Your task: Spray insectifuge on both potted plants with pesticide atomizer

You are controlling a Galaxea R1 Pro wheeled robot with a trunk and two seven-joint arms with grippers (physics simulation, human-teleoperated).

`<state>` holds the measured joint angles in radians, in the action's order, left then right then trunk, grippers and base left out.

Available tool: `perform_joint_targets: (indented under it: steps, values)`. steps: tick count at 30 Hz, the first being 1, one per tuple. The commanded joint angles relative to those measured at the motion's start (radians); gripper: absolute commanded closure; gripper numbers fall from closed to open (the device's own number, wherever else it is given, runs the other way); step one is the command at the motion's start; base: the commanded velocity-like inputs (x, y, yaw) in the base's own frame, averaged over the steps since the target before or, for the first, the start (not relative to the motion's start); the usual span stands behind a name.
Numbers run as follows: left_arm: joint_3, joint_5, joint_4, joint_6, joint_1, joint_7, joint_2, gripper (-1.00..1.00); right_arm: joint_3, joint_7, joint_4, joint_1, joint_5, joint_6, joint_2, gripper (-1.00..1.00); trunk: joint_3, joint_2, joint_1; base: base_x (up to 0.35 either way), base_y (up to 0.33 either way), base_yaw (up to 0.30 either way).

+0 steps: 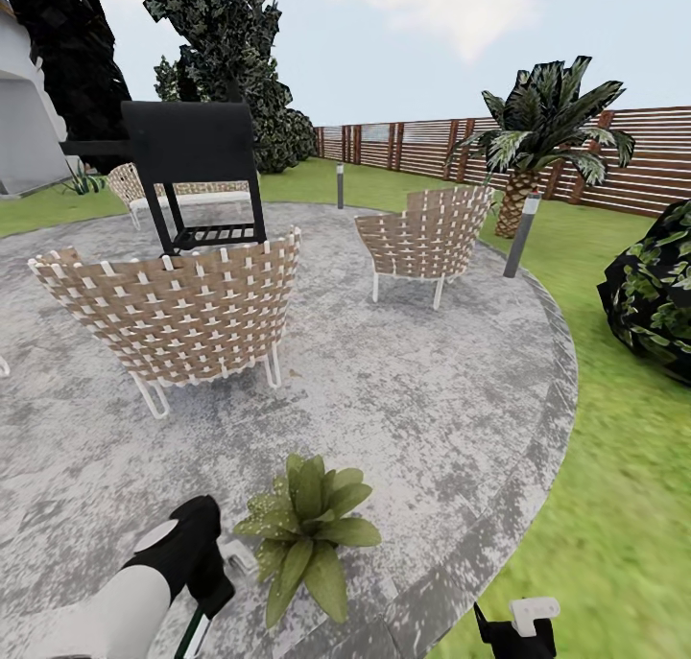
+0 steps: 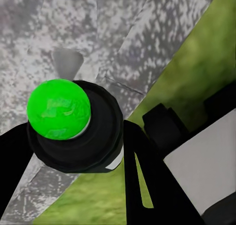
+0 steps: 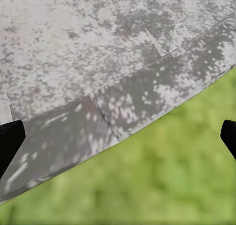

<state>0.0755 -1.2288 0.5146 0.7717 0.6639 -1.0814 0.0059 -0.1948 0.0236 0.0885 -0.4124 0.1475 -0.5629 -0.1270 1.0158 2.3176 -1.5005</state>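
Between my left jaws: the left gripper [image 1: 206,582] is clamped on the pesticide atomizer [image 2: 81,149]. My wrist camera shows it as a dark round body with a bright green ball on top, pressed by a black finger on each side.
Left arm pose: the white forearm reaches forward low, with the wrist turned down over the edge of the paving.
Just past the left jaws: 1 potted plant [image 1: 307,534], a low rosette of pointed leaves, sits on the grey paved circle [image 1: 432,419]. I cannot see its pot.
Right jaws: the right gripper [image 3: 118,141] is spread wide with nothing between its fingers.
Under the right jaws: the curved paving rim, with lawn [image 3: 162,185] beyond it.
Well beyond both jaws: at least 3 woven seats [image 1: 178,318], a black stand [image 1: 197,175], 2 grey bollard lamps [image 1: 521,235], a palm [image 1: 537,136] and a brown slatted fence [image 1: 653,160].
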Motion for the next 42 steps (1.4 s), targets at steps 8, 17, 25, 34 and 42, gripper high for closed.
perform_joint_targets:
  steps: [8, 17, 25, 34, 42]
  values:
    - [0.005, -0.009, -0.007, 0.001, -0.008, -0.006, 0.005, 1.00, -0.008, 0.004, -0.001, 0.000, 0.009, -0.003, -0.001, -1.00, 0.001, 0.000, 0.000, 0.000, 0.000, 0.000]
    - [0.001, -0.009, 0.007, 0.007, 0.003, -0.008, -0.004, 1.00, -0.008, 0.004, -0.001, 0.000, 0.009, -0.003, -0.002, -1.00, 0.001, 0.000, 0.000, 0.000, 0.000, 0.000]
    - [-0.001, -0.018, 0.020, 0.010, 0.035, -0.029, -0.001, 1.00, -0.008, 0.002, 0.000, 0.000, 0.012, -0.003, -0.001, -1.00, 0.001, 0.000, 0.000, 0.000, 0.000, 0.000]
    - [-0.002, -0.020, 0.022, 0.011, 0.045, -0.026, -0.001, 1.00, -0.008, 0.001, 0.000, 0.000, 0.012, -0.003, -0.001, -1.00, 0.001, 0.000, 0.000, 0.000, -0.017, 0.000]
    - [-0.002, -0.020, 0.022, 0.011, 0.045, -0.025, -0.004, 1.00, -0.008, 0.001, 0.000, 0.000, 0.012, -0.003, -0.002, -1.00, 0.001, 0.000, 0.000, -0.025, -0.255, 0.139]
